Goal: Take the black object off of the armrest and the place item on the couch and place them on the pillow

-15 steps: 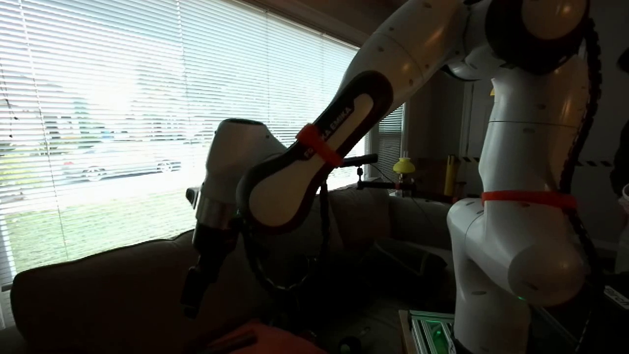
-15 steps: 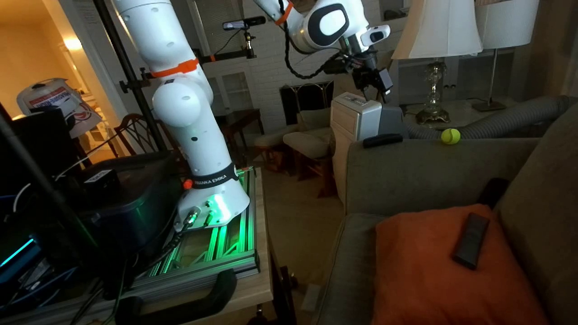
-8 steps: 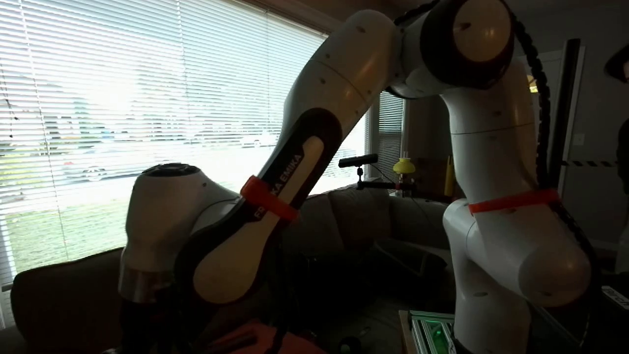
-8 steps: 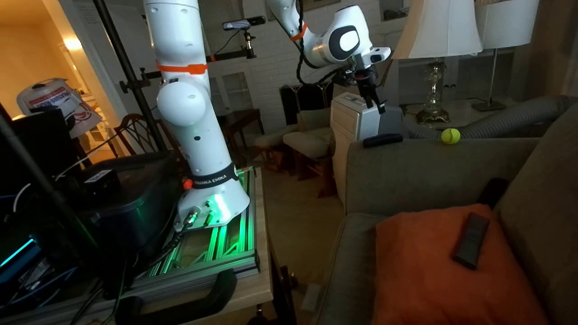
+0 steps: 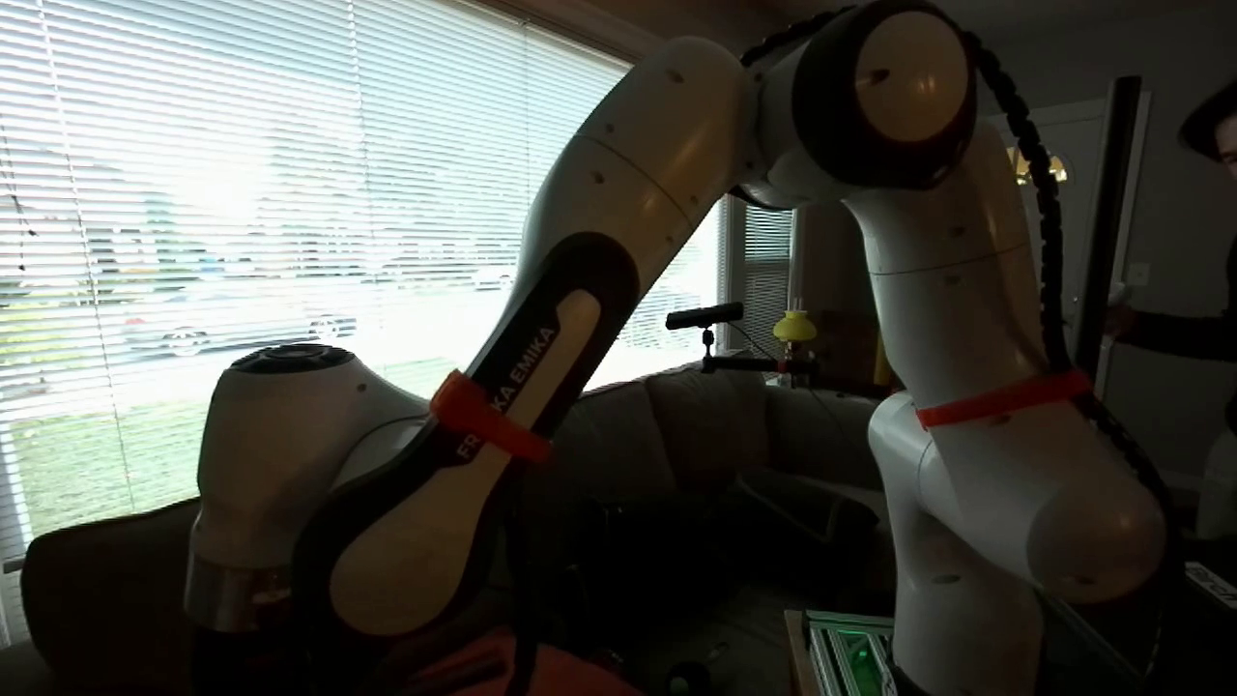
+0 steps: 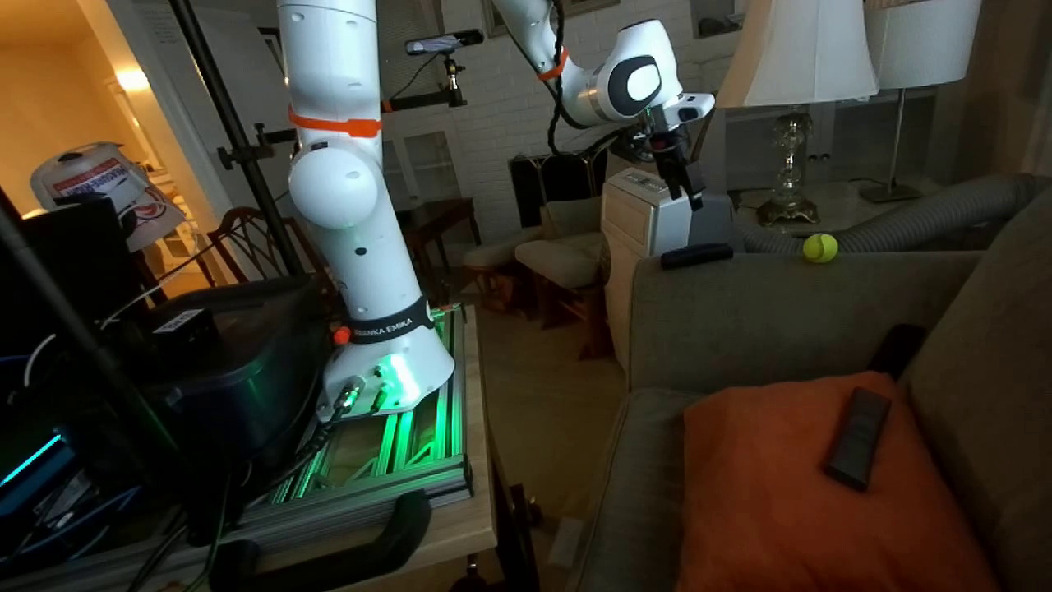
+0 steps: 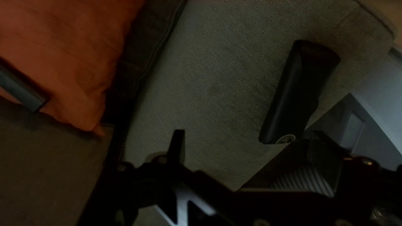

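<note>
See the brown couch [image 6: 986, 370] at right in an exterior view, and its armrest [image 6: 731, 321] across the far end, covered in coarse weave. On the armrest, toward its left end, find the black object [image 6: 697, 256], with a small round emblem [image 7: 285, 139] at one end in the wrist view. Farther right, at the armrest's far edge, spot a yellow-green ball [image 6: 820, 248]. Nearer, on the couch, see the orange pillow [image 6: 781, 493], bearing a dark grey bar [image 6: 859, 438]; beyond it, by the armrest, make out a dark thing [image 6: 897, 349] too dim to name. Can see the tool [image 6: 686, 200] over the armrest, spread wide, apart from the black object. Past the armrest, note a white appliance [image 6: 649, 214] at left, a ribbed grey hose [image 6: 929, 226] running right, a cream-shaded lamp [image 6: 795, 86] and a white-shaded lamp [image 6: 920, 49]. In an exterior view, see bright window blinds [image 5: 290, 193] at left and a person [image 5: 1189, 336] cut off at the right edge.
</note>
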Controlling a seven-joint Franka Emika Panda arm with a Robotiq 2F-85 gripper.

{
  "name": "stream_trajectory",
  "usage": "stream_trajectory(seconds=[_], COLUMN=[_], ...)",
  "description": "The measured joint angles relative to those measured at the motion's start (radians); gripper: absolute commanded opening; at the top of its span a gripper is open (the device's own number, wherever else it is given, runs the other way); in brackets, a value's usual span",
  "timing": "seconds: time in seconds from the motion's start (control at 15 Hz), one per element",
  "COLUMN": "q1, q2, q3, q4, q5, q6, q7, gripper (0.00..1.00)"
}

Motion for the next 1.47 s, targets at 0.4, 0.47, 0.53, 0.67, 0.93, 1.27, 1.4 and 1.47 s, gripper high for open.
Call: stream_trajectory(seconds=[0.4, 0.47, 0.53, 0.67, 0.93, 1.27, 1.4, 1.47], q1=[0.041, 0.046, 0.047, 0.044, 0.025, 0.051, 0.076, 0.09], q2=[0.057, 0.086, 0.12, 0.201, 0.374, 0.554, 0.602, 0.619], q3=[-0.021, -0.017, -0.009, 0.012, 0.051, 0.05, 0.056, 0.061], q4=[0.0, 0.003, 0.012, 0.051, 0.204, 0.446, 0.536, 0.575], q5=[0.016, 0.034, 0.059, 0.111, 0.171, 0.179, 0.196, 0.207], q6=[0.16, 0.206, 0.244, 0.29, 0.294, 0.241, 0.2, 0.176], q7=[-0.011, -0.032, -0.064, -0.141, -0.253, -0.278, -0.275, -0.274], gripper=[1.0, 1.0, 1.0, 1.0, 1.0, 1.0, 1.0, 1.0])
